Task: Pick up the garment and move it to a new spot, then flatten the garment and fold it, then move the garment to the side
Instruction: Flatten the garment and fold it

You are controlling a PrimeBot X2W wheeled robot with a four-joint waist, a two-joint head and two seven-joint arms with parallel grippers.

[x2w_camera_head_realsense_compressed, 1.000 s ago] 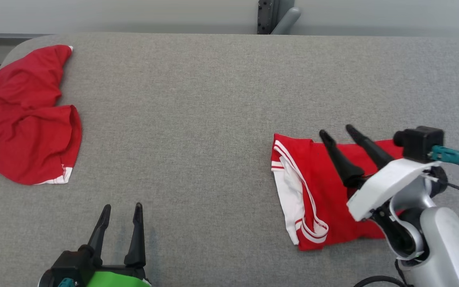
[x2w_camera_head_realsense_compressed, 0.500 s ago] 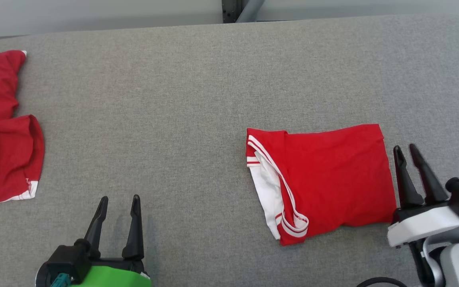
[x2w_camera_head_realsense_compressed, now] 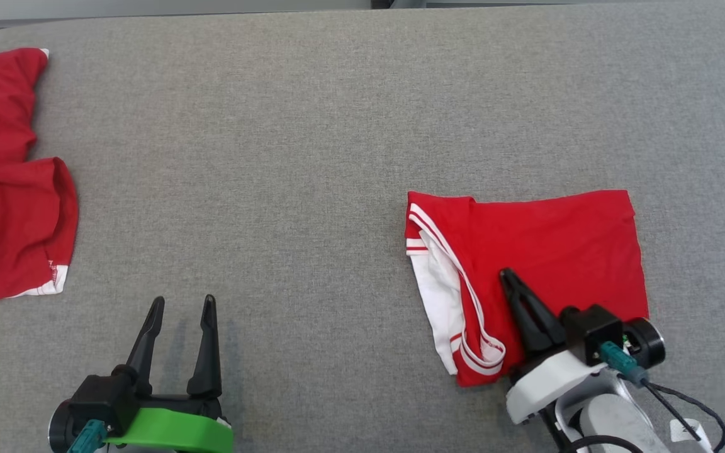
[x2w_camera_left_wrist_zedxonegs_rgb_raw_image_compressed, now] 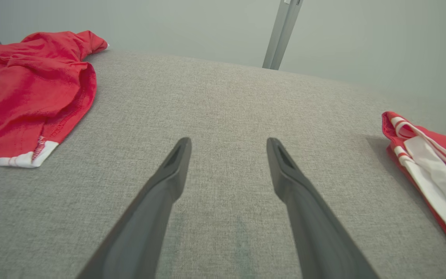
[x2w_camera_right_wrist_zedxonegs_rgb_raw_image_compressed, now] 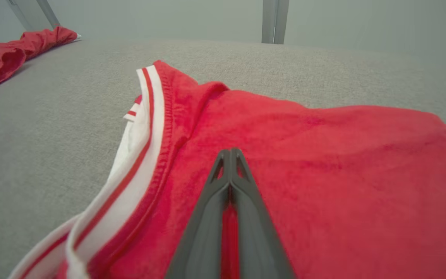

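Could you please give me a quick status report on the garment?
Left gripper open, over table. Right gripper shut, tips over folded garment. Second red garment far left, well apart.

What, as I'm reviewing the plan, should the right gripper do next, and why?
Probably press the shut right gripper down onto the folded garment and slide it sideways: the folding looks done, and the jaws rest over the cloth, pinching nothing.
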